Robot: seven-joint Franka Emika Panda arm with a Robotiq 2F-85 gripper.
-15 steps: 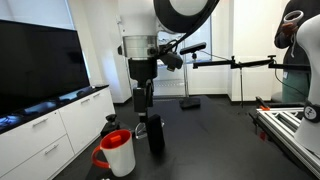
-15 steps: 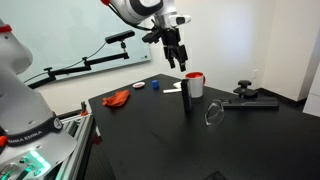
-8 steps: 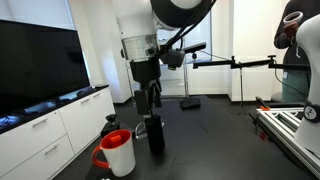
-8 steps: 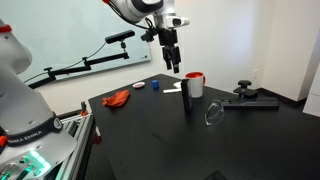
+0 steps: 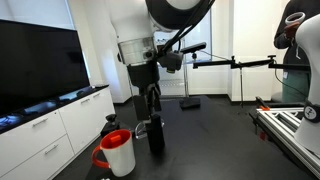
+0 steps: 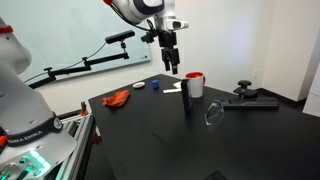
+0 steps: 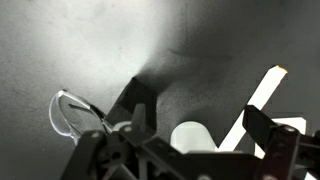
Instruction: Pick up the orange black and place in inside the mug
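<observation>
The orange object lies on the black table at its left part, far from the gripper. The white mug with a red inside stands at the table's far side; it also shows in an exterior view, and in the wrist view as a white round shape between the fingers. My gripper hangs open and empty in the air above the table, up and to the left of the mug. It also shows in an exterior view and in the wrist view.
A dark upright block stands in front of the mug. A pair of clear glasses lies nearby. A small blue item, a white strip and a black tool lie on the table.
The gripper has shifted slightly sideways, away from the mug, staying open and empty. Nothing on the table has moved.
</observation>
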